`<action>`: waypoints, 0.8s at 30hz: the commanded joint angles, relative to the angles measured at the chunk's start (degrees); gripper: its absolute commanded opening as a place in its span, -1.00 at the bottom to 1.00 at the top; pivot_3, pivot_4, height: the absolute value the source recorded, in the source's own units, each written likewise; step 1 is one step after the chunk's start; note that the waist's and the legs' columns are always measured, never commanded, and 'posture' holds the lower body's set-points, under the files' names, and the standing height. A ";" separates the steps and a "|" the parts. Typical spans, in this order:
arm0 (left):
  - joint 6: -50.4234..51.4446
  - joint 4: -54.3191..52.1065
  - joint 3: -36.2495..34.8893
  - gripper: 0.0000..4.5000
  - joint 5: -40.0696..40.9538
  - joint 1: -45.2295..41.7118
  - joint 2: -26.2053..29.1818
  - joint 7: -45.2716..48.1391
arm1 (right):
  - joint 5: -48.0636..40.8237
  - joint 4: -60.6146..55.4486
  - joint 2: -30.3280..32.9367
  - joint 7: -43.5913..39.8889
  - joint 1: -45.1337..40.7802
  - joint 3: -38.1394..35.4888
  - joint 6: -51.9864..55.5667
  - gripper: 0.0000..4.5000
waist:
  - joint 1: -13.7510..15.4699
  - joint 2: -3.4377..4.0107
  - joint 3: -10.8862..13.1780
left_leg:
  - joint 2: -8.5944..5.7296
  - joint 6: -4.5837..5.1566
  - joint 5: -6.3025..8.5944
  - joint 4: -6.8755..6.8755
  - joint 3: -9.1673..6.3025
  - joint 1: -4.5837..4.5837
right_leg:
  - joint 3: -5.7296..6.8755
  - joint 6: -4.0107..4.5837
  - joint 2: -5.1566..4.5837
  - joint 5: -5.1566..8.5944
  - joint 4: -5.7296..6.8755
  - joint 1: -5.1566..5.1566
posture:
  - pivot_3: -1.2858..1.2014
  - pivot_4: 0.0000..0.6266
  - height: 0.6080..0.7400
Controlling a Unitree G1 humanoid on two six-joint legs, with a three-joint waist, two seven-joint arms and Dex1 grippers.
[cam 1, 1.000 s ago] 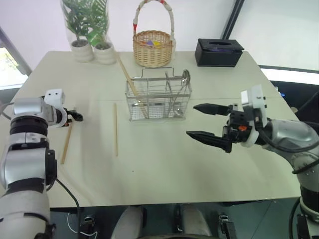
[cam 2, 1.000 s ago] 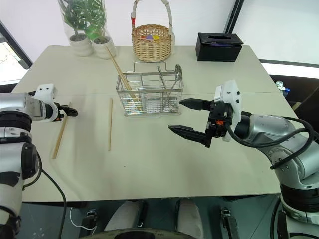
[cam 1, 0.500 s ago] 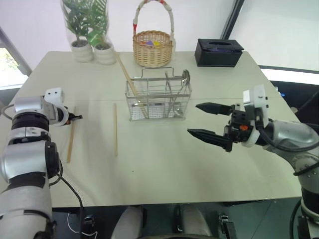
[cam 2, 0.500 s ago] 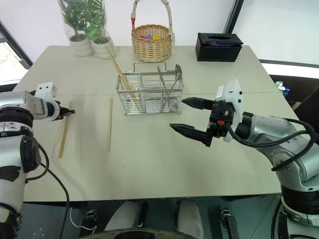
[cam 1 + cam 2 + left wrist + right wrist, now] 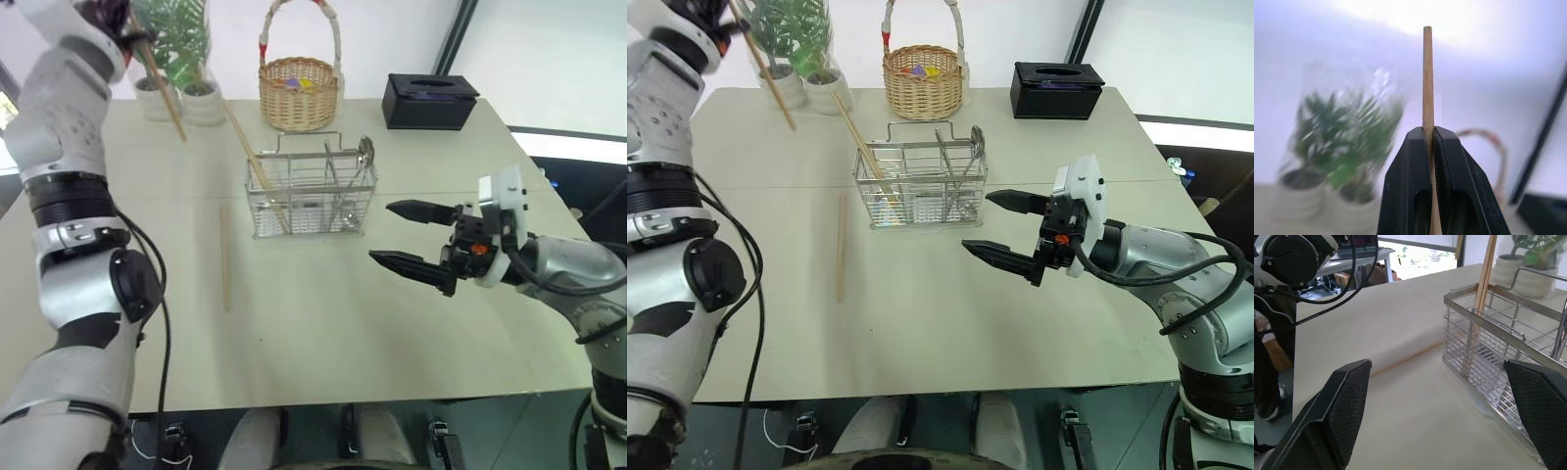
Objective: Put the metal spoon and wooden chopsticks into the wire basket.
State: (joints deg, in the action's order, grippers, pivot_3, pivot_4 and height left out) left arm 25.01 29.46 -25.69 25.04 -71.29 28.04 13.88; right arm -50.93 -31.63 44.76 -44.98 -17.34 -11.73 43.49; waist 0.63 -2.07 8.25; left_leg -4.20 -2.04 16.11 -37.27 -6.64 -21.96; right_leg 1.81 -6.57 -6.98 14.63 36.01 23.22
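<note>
The wire basket [image 5: 312, 192] stands mid-table with the metal spoon [image 5: 364, 153] upright in its right end and two wooden chopsticks [image 5: 257, 164] leaning out of its left end. A third chopstick [image 5: 225, 257] lies flat on the table to the basket's left. My left gripper [image 5: 1427, 142] is raised high at the far left, shut on a fourth chopstick [image 5: 162, 90] that slants down from it above the table. To the right of the basket my right gripper [image 5: 380, 232] hovers open and holds nothing.
A round wicker basket [image 5: 299, 93] with a tall handle, a black tissue box [image 5: 429, 103] and two potted plants in plastic wrap [image 5: 181, 69] line the table's far edge. The table [image 5: 323, 333] is bare in front of the wire basket.
My left gripper shut on the chopstick lying at the table's left and lifted it high up. The right gripper kept still and open.
</note>
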 commanded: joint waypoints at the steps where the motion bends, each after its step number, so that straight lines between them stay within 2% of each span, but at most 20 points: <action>1: 3.29 -5.62 -2.00 -0.98 5.92 -1.07 -1.45 0.18 | -0.84 -1.12 0.16 0.83 -0.22 -1.11 -0.21 1.00 | 0.08 -0.03 0.02 | 0.01 0.11 0.06 0.00 -0.03 -0.01 | 0.01 0.00 0.04 0.00 0.01 0.00 | 0.03 -0.52 -0.16; 7: 7.55 -12.66 0.85 -0.98 9.56 1.80 -5.05 1.86 | -0.33 -1.94 -0.28 2.59 1.31 -1.48 -0.85 1.00 | 0.13 -0.03 0.03 | 0.05 0.18 0.08 -0.14 -0.10 0.21 | 0.02 -0.05 0.19 -0.05 0.09 -0.23 | 0.03 -0.52 -0.16; 13: 8.95 -17.48 5.26 -0.98 9.47 5.95 -8.12 2.88 | -0.34 -3.27 -1.23 5.04 3.10 -2.02 -1.39 1.00 | 0.12 -0.03 0.04 | 0.03 0.19 0.08 -0.11 -0.09 0.47 | 0.01 -0.05 0.18 -0.05 0.02 -0.52 | 0.03 -0.52 -0.16; 17: 1.50 -21.24 14.03 -0.98 2.98 13.88 -8.88 9.00 | -0.67 -4.37 -1.65 6.63 3.99 -2.52 -1.69 1.00 | 0.05 0.00 0.03 | 0.03 0.19 0.09 0.01 -0.01 0.49 | -0.06 -0.04 0.18 -0.04 0.00 -0.46 | 0.03 -0.52 -0.16; 24: -0.51 -22.23 15.86 -0.98 2.06 20.04 -13.20 8.25 | -0.88 -4.74 -1.80 8.41 4.65 -3.13 -1.80 1.00 | 0.24 -0.01 0.05 | 0.03 0.23 0.11 -0.05 -0.06 0.42 | -0.05 -0.03 0.16 -0.04 -0.06 -0.47 | 0.03 -0.52 -0.16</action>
State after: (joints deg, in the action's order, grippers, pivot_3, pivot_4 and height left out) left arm 25.84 9.92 -9.83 26.94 -50.93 15.17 22.58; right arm -50.96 -34.68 43.30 -36.98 -12.60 -12.57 42.94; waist 0.87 -2.07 8.30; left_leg -4.17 -1.80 16.22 -37.31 -6.70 -21.53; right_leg 1.77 -6.60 -6.82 14.59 35.95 22.74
